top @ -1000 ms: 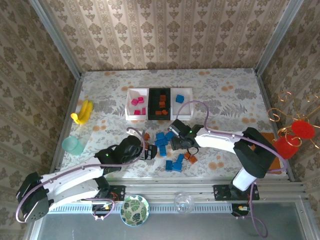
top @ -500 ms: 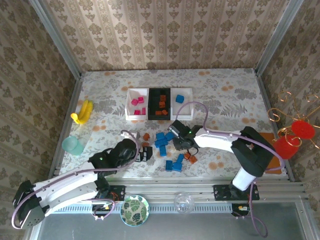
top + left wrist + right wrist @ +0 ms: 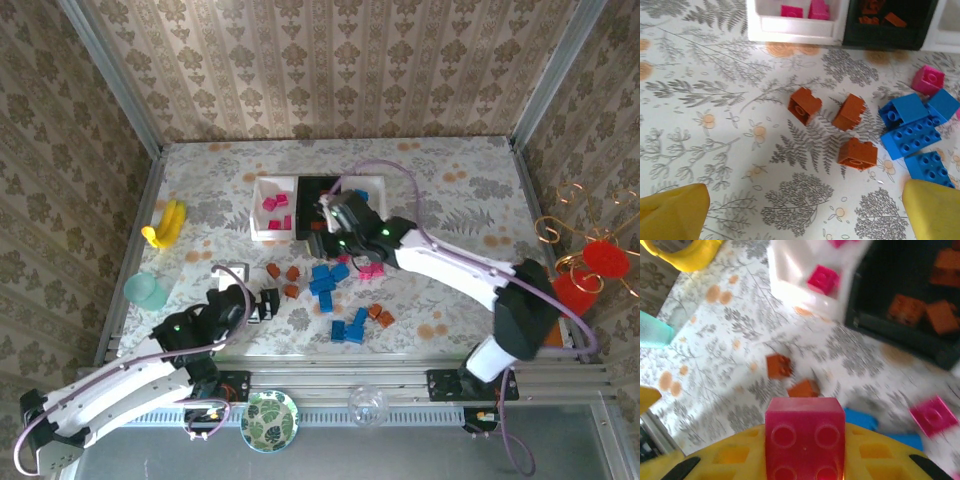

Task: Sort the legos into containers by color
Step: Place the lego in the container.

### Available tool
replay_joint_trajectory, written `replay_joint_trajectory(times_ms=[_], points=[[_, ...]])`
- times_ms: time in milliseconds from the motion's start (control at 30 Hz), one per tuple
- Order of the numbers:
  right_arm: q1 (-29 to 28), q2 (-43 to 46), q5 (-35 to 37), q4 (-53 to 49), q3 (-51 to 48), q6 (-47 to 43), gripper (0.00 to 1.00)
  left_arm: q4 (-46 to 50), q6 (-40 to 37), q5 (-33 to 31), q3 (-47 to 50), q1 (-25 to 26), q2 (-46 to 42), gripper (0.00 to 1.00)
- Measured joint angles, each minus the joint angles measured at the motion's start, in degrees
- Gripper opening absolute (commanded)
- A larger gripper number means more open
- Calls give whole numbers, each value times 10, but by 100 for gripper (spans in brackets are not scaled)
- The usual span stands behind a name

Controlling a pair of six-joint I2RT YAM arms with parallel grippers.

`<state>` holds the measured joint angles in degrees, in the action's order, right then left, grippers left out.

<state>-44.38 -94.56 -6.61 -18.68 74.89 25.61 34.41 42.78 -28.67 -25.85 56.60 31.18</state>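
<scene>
Floral tabletop (image 3: pixel 450 190) | your right fingers (image 3: pixel 730 457) clamp a magenta brick (image 3: pixel 805 440) | white tray (image 3: pixel 790 290) holding pink bricks just ahead | left fingers (image 3: pixel 670 210) apart

Three trays (image 3: pixel 268 235) stand side by side at 12 o'clock on the tabletop (image 3: pixel 450 200). Loose legos (image 3: pixel 325 282) lie just before them, at centre. The banana (image 3: pixel 165 223) lies at 9 o'clock, the cup (image 3: pixel 147 291) at 8.

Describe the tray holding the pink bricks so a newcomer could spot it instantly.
On the floral table, find the row of three trays at the far middle. It is the leftmost tray, beside the black tray; it is white and holds pink bricks.
</scene>
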Motion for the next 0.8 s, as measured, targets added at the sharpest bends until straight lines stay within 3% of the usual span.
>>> replay_joint_trajectory(times_ms=[400, 500, 633, 800], points=[[21, -355, -17, -17, 394, 46, 30, 63, 27, -12, -15, 0, -17, 100], [31, -419, -13, -41, 483, 73, 38, 63, 27, -2, -14, 0, -17, 100], [41, -481, -8, -75, 588, 103, 61, 61, 27, 13, -10, 0, -17, 100], [45, -494, -7, -92, 627, 123, 66, 50, 27, 33, 0, 0, -17, 100]])
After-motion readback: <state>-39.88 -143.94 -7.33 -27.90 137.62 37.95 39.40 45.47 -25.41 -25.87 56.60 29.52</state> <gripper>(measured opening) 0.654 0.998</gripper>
